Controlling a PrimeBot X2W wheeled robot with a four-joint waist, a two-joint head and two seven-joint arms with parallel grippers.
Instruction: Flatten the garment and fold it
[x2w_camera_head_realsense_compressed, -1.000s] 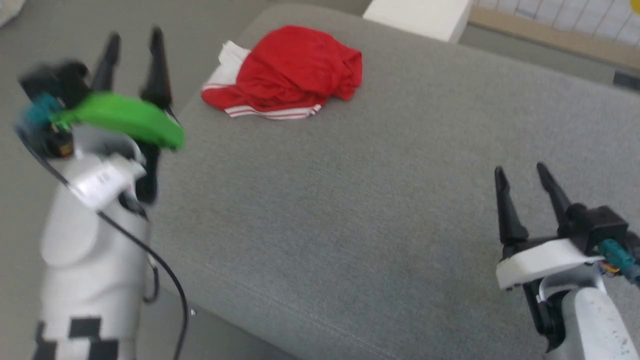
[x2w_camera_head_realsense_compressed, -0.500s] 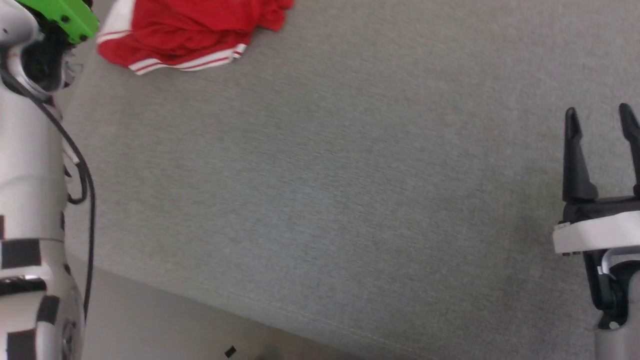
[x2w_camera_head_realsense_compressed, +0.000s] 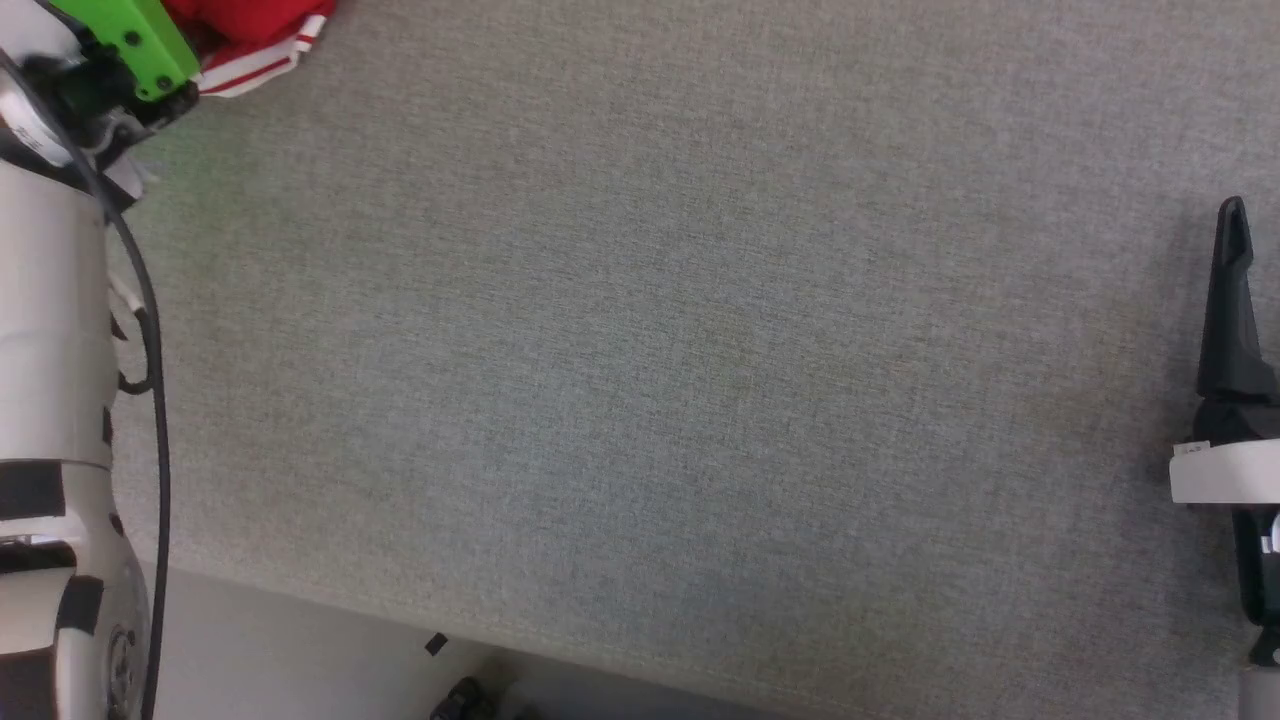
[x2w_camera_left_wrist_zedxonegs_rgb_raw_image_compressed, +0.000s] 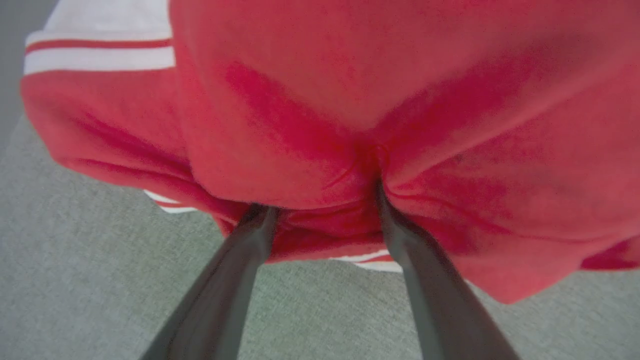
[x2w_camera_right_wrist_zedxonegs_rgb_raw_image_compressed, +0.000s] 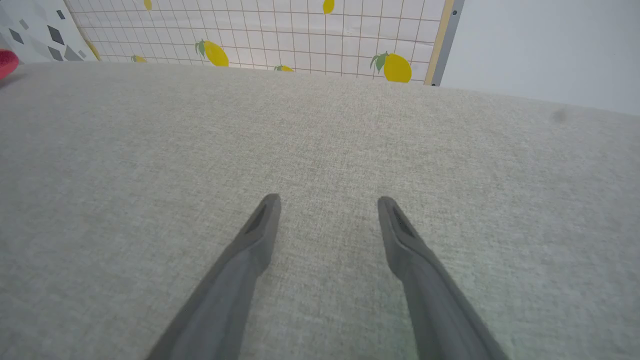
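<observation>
Directly ahead of the left gripper (x2w_camera_left_wrist_zedxonegs_rgb_raw_image_compressed: 322, 200), the crumpled red jersey (x2w_camera_left_wrist_zedxonegs_rgb_raw_image_compressed: 300, 100) lies at the far left of the grey upholstered surface (x2w_camera_left_wrist_zedxonegs_rgb_raw_image_compressed: 75, 300). The jaws are spread, tips nosing into a fold, nothing pinched. The right gripper (x2w_camera_right_wrist_zedxonegs_rgb_raw_image_compressed: 327, 200), likewise spread and empty, hovers well apart.

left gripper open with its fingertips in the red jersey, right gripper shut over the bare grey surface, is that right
No: the right gripper is open, fingers apart over the bare grey surface; the right wrist view shows it. The left gripper is open, fingertips in the red jersey.
</observation>
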